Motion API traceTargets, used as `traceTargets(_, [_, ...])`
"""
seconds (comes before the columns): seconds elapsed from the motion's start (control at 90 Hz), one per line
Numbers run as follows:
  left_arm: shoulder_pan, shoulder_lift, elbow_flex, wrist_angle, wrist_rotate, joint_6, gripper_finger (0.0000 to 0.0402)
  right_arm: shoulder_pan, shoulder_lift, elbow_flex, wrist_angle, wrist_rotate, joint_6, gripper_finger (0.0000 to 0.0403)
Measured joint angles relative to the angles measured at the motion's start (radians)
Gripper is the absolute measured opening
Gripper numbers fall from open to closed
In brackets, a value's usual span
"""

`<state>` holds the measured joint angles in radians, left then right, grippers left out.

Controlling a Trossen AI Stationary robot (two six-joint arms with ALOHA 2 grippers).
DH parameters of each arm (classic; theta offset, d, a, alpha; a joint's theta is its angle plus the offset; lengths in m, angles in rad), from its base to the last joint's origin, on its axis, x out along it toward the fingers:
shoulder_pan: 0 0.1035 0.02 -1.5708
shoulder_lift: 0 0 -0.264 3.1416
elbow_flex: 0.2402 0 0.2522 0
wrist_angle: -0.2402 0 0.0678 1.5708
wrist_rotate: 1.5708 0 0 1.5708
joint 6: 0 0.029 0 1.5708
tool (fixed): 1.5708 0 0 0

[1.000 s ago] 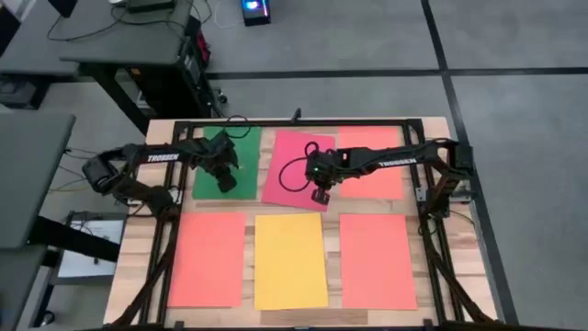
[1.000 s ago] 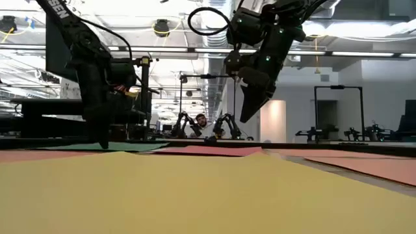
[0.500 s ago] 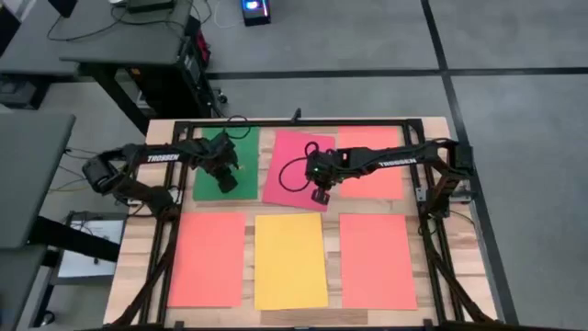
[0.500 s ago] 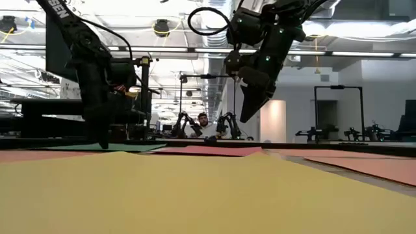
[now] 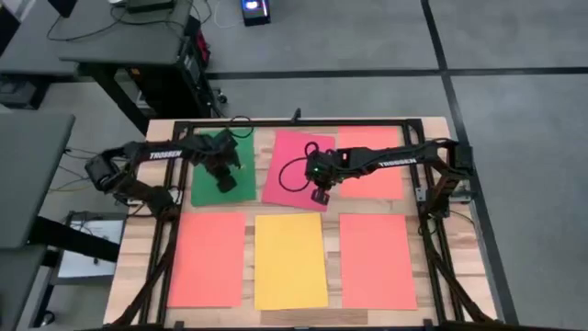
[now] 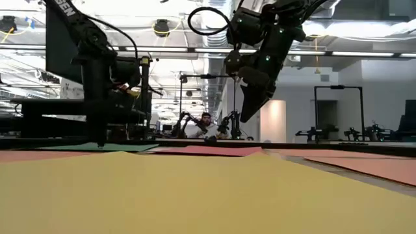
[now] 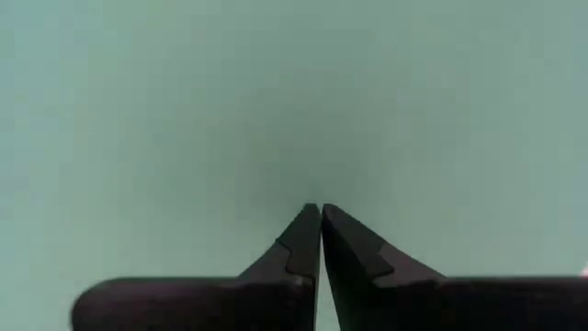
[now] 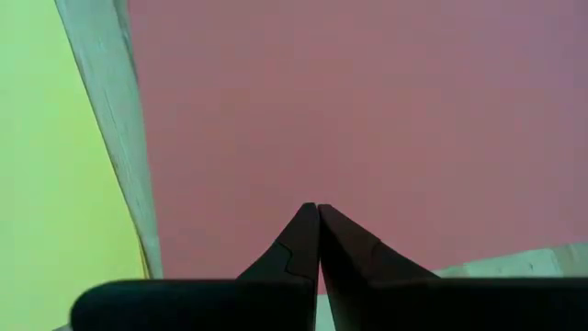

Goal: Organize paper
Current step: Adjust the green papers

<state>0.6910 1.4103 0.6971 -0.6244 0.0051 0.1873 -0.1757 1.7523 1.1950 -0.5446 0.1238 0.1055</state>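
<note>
Lying nearest on the wooden table are three sheets: orange, yellow, orange. Behind them, the left gripper, fingers pressed together, touches the green sheet; the right gripper (also closed) hovers over the pink-red sheet, beside another orange sheet. A person sits beyond.

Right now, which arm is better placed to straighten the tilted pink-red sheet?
Probably the right: its shut pincer hangs above the pink-red sheet, near its front edge. The left pincer is down on the green sheet.
</note>
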Motion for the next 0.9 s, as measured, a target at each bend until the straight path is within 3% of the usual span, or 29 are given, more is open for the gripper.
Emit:
traceTargets(0.278, [-0.012,-0.007,0.008,-0.007,0.012,-0.007,0.0,0.0,0.0,0.0,0.0,-0.001,0.0,0.0])
traceTargets(0.456, [-0.135,-0.108,0.01,-0.094,0.02,-0.074,0.0,0.0,0.0,0.0,0.0,-0.002,-0.002,0.0])
traceTargets(0.689, [-0.396,-0.219,0.001,-0.203,0.017,-0.382,0.0,0.0,0.0,0.0,0.007,-0.002,-0.006,0.0])
traceTargets(0.9, [-0.497,-0.187,-0.003,-0.353,-0.029,-0.74,0.0,0.0,0.0,0.0,0.009,-0.002,-0.01,0.0])
